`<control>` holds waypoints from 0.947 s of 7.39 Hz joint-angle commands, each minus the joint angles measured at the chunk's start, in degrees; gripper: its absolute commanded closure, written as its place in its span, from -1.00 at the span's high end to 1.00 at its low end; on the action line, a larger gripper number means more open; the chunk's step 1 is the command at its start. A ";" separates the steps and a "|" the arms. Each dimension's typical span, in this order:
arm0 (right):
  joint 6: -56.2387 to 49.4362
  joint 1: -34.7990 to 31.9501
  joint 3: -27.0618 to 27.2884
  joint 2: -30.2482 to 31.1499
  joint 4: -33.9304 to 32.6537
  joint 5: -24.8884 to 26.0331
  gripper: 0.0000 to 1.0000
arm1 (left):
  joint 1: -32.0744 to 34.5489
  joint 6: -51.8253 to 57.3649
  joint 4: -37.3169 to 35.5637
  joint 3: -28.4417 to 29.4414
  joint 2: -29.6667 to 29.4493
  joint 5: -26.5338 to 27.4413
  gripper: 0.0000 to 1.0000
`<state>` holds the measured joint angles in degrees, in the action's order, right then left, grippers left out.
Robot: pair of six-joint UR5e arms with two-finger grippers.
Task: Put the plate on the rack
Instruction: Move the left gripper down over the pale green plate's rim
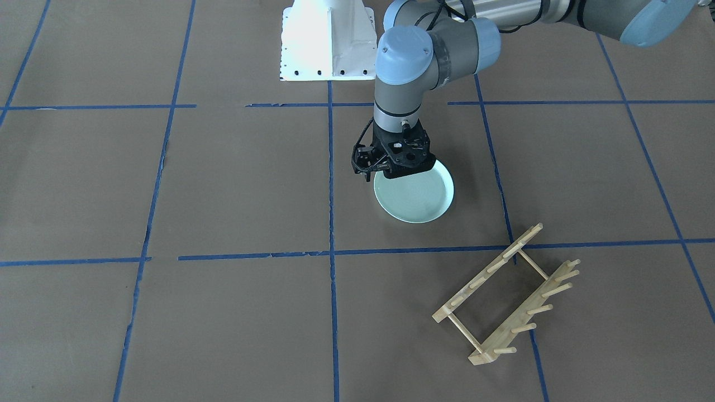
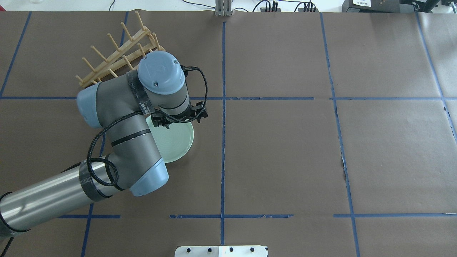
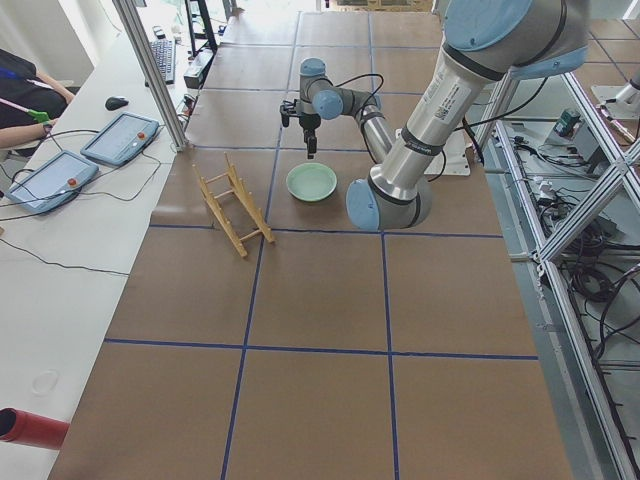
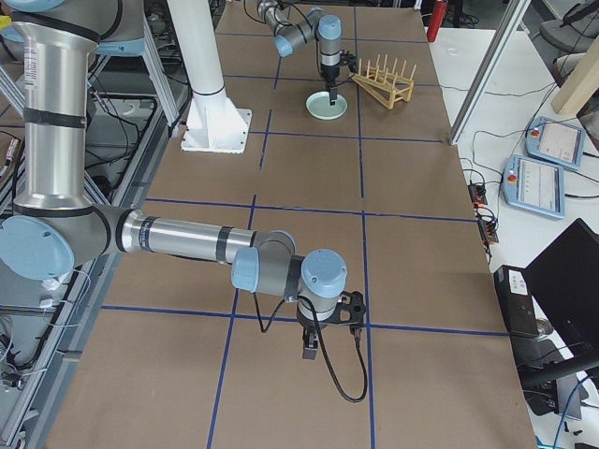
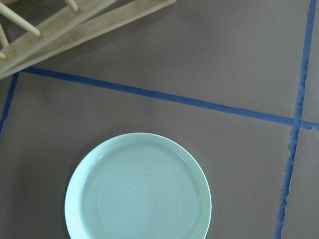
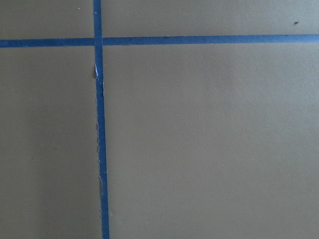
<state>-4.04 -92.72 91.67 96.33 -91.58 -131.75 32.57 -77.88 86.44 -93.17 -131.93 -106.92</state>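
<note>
The pale mint-green plate (image 1: 416,198) lies flat on the brown table, also in the overhead view (image 2: 175,142) and the left wrist view (image 5: 138,191). The light-wood rack (image 1: 505,296) stands apart from it, across a blue tape line, further from the robot (image 2: 114,57) (image 5: 75,27). My left gripper (image 1: 401,167) points down and hangs above the plate without touching it; I cannot tell whether it is open or shut. My right gripper (image 4: 309,354) hangs over bare table far from both, and I cannot tell its state.
The white robot base mount (image 1: 327,42) stands at the table edge on the robot's side. Blue tape lines (image 6: 98,124) divide the brown table into squares. Tablets (image 3: 120,138) and a person sit on a side bench beyond the rack.
</note>
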 commanded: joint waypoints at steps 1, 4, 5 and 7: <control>0.00 0.08 0.00 0.00 0.00 0.00 1.00 | -1.02 -0.34 5.03 5.60 -0.61 0.75 1.00; 0.00 0.08 0.00 0.00 0.00 0.00 1.00 | -1.81 0.10 6.98 6.95 -0.26 0.75 0.81; 0.00 0.08 0.00 0.00 0.00 0.00 1.00 | -2.24 0.19 7.07 7.64 -0.17 0.75 0.80; 0.00 0.00 0.00 0.00 0.00 0.00 1.00 | -2.95 0.27 7.77 8.18 -0.17 0.84 0.72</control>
<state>-4.04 -92.69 91.67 96.33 -91.58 -131.75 29.94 -77.73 93.66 -85.32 -132.13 -106.15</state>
